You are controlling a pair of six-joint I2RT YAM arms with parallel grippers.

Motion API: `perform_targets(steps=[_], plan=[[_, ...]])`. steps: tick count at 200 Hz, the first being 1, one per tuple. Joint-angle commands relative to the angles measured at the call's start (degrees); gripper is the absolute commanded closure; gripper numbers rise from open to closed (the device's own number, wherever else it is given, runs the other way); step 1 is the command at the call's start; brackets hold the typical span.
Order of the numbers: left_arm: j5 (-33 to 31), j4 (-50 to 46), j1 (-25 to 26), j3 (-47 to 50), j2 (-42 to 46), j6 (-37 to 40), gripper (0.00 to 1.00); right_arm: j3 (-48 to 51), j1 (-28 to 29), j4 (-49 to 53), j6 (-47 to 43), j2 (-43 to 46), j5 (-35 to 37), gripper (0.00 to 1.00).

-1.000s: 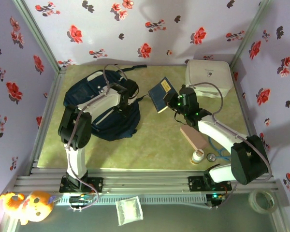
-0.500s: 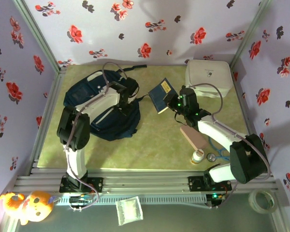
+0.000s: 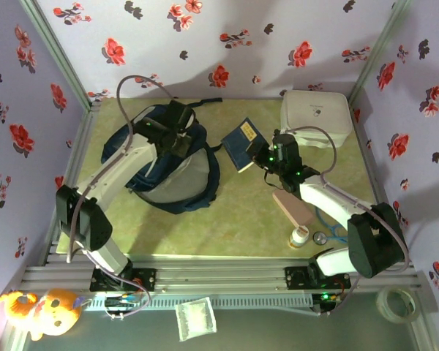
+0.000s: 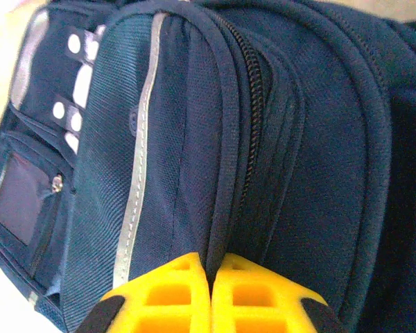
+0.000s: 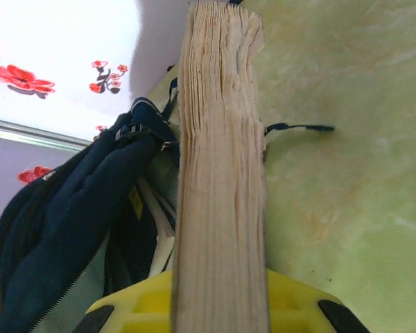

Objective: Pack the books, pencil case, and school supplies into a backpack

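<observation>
Left gripper [image 4: 209, 277] pinched tight on the backpack [image 3: 168, 183] flap seam, right gripper [image 3: 267, 155] clamping the book [image 3: 241, 142], bag mouth just to its left: suggest feeding it in edge-first and low so the flap isn't pulled from the pinch.

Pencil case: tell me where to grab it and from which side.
The pencil case lies flat on the table, long and slim, with a small white bottle crowding its near end. So probably take its middle from above, closing across the narrow width.
</observation>
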State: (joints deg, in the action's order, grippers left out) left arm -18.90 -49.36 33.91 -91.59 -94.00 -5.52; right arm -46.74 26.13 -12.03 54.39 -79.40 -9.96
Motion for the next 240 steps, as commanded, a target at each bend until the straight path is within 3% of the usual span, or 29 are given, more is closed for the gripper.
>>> perform_targets(steps=[1,54,98,143,201,240], plan=[[-0.1,8.65,1.0,-4.31,4.02,-1.37,1.0,0.64,-0.38,-5.56,-1.14,1.78,-3.56,0.91],[-0.16,15.13,2.3,-3.77,4.9,-1.52,1.0,5.7,0.14,-6.01,-0.97,5.87,-7.64,0.9],[2.16,17.23,2.48,-5.87,2.17,-4.41,1.0,5.29,6.46,-8.76,0.74,3.97,-7.15,0.89],[4.17,17.28,3.07,-7.55,1.09,-5.2,1.0,1.21,8.81,-17.25,5.27,-3.28,-9.83,0.9],[4.72,17.62,3.1,-6.78,3.02,-6.68,1.0,-10.56,9.99,-11.05,7.33,-15.59,-9.05,0.9],[4.92,17.91,3.09,-5.7,4.66,-7.1,1.0,-16.93,10.43,-12.64,10.11,-26.02,-11.37,0.9]])
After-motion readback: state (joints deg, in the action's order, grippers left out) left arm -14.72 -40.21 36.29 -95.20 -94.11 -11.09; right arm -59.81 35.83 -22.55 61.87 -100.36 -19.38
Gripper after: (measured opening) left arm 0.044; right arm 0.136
